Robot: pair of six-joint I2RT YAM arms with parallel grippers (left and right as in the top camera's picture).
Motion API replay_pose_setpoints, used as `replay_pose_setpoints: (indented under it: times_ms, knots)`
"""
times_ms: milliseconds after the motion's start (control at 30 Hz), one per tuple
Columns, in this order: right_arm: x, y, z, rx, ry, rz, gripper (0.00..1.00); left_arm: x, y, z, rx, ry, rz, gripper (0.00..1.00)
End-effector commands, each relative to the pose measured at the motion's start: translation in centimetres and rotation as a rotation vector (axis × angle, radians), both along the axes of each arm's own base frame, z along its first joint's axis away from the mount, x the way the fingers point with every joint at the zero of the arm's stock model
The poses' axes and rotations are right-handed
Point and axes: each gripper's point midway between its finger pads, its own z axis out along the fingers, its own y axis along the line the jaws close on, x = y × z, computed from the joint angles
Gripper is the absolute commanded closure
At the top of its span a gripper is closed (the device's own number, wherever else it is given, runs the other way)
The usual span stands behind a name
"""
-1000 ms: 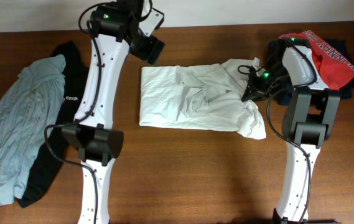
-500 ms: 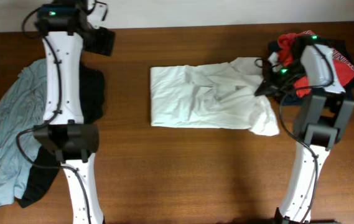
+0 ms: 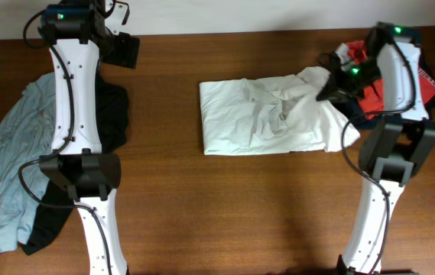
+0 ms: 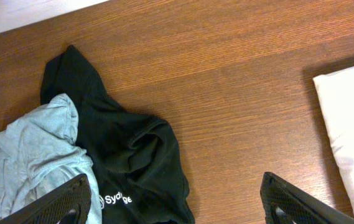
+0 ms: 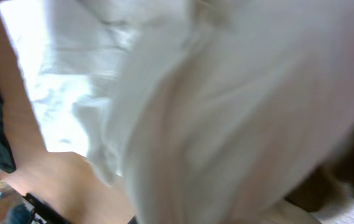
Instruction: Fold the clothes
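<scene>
The white T-shirt (image 3: 267,118) lies crumpled and partly folded in the middle of the table. My right gripper (image 3: 326,89) is shut on its right-hand part, which is lifted and bunched. White cloth (image 5: 195,112) fills the right wrist view in a blur and hides the fingers. My left gripper (image 3: 125,50) hangs open at the far left, its fingers (image 4: 58,202) wide apart above the black shirt (image 4: 133,149) with its small white logo (image 4: 124,199). The pale grey-blue shirt (image 3: 14,160) lies beside the black one (image 3: 114,114).
A heap of red and dark clothes (image 3: 400,76) sits at the far right behind my right arm. A corner of the white T-shirt (image 4: 351,124) shows at the right of the left wrist view. Bare brown table (image 3: 225,214) runs along the front.
My right gripper has moved right and back, dragging the white T-shirt rightwards across the table. My left arm swung from the middle to the far left, then held still.
</scene>
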Motion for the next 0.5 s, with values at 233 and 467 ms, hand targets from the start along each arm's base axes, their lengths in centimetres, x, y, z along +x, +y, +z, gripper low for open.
replay_pose_setpoints:
  times_ms: [233,467]
  knots:
    - [0.5,11.3,6.2,-0.023,-0.164,0.197,0.96,-0.5,-0.1,2.1,-0.004,-0.042,0.008,0.13]
    - [-1.1,18.2,5.3,-0.127,-0.178,0.321,0.96,-0.5,-0.2,2.1,-0.009,-0.040,0.005,0.13]
